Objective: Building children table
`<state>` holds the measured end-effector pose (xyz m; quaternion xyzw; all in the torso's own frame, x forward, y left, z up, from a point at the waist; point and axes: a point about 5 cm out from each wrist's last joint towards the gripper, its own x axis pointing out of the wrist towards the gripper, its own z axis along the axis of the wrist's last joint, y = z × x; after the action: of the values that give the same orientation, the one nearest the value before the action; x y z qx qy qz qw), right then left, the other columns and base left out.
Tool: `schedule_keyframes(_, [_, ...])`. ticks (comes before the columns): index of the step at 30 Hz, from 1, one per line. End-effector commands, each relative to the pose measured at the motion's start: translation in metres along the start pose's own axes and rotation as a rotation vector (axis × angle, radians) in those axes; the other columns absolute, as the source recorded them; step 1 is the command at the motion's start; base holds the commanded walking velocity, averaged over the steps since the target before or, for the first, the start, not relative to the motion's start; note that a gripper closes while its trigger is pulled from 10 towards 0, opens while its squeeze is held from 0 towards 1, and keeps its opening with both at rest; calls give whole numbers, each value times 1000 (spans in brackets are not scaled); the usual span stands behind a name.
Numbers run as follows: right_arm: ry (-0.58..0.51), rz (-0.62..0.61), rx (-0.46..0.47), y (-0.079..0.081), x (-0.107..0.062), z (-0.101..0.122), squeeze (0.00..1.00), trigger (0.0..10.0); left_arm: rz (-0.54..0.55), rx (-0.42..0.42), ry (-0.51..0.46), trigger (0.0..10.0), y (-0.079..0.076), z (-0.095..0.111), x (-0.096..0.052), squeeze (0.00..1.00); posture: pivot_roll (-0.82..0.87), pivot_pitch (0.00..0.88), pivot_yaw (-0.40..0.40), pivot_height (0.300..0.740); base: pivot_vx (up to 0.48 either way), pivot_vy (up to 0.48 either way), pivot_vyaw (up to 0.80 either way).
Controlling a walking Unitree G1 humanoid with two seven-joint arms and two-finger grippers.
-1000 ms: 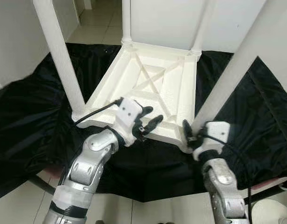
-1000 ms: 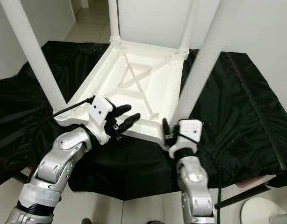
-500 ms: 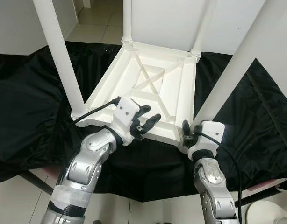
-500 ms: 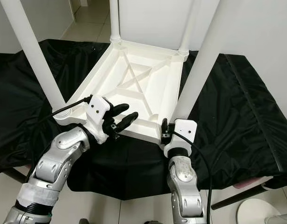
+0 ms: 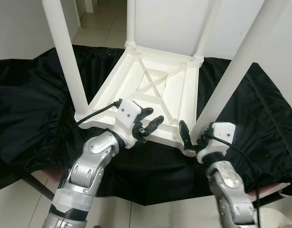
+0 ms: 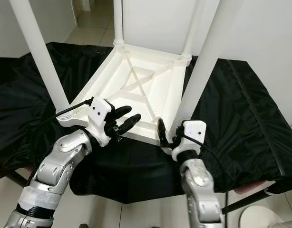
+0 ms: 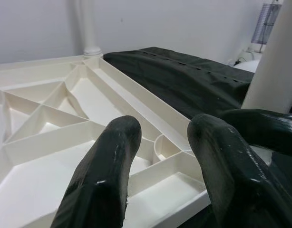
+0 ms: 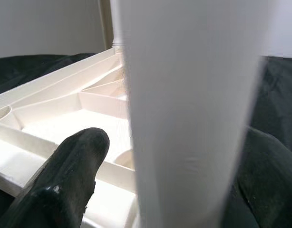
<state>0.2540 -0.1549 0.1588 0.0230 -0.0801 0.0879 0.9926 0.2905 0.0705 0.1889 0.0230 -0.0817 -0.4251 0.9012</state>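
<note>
Looks like we're nearly there: the white kids' table (image 5: 150, 90) sits upside down on the black cloth (image 5: 36, 118), all four legs standing in their corner sockets. What's probably left is firming up the near right leg (image 5: 222, 90) and flipping it over. Our right gripper (image 5: 192, 139) straddles that leg's base, fingers spread around it. Our left gripper (image 5: 148, 122) hovers over the near rim, fingers apart, holding nothing. The right wrist view shows the leg between the fingers (image 8: 65, 175), which the head views only hint at.

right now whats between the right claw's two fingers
The near right table leg, in the right wrist view: right claw straddles its base.
</note>
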Motion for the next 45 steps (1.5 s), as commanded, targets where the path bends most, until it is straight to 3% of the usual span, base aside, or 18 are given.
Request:
schedule_keyframes(1, [-4,74,-15,-1,-1,2,0,10000,-5,15,-28,10000,2,3,1,0,-21,0,-46,740,0,0,0])
schedule_keyframes(7, [22,185,-43,-8,0,2,0,10000,-13,18,-45,10000,0,4,0,0,-18,0,-42,740,0,0,0])
schedule_keyframes(12, [57,255,-101,-22,2,-3,0,10000,-22,27,-2,10000,-3,-3,0,0,-17,0,-38,740,0,0,0])
schedule_keyframes(15, [57,255,-101,-22,2,-3,0,10000,-22,27,-2,10000,-3,-3,0,0,-17,0,-38,740,0,0,0])
schedule_keyframes(17, [122,402,-122,-25,6,-12,0,10000,-18,41,5,10000,-3,-4,2,0,-11,0,-37,740,0,0,0])
schedule_keyframes(21, [182,507,-125,-25,10,-22,0,10000,-15,58,4,10000,-3,-4,4,0,-9,0,-38,740,0,0,0])
schedule_keyframes(28, [190,554,-137,-25,21,-25,0,10000,-16,56,2,10000,-3,-5,4,0,-2,0,-37,740,0,0,0])
schedule_keyframes(29, [197,578,-154,-25,28,-26,0,8941,-14,57,1,10000,-4,-4,4,0,9,0,-41,740,0,0,0])
schedule_keyframes(30, [197,578,-154,-25,28,-26,0,8941,-14,57,1,10000,-4,-4,4,0,9,0,-41,740,0,0,0])
schedule_keyframes(32, [226,602,-165,-30,35,-30,0,0,-4,61,-4,10000,-3,-3,4,0,19,0,-47,740,0,0,0])
schedule_keyframes(44, [284,594,-75,-41,25,-47,0,0,26,87,-11,10000,1,-1,4,0,51,0,-58,740,0,0,0])
schedule_keyframes(45, [279,567,-62,-42,25,-47,0,4824,27,88,-12,10000,0,-1,5,0,51,0,-57,740,0,0,0])
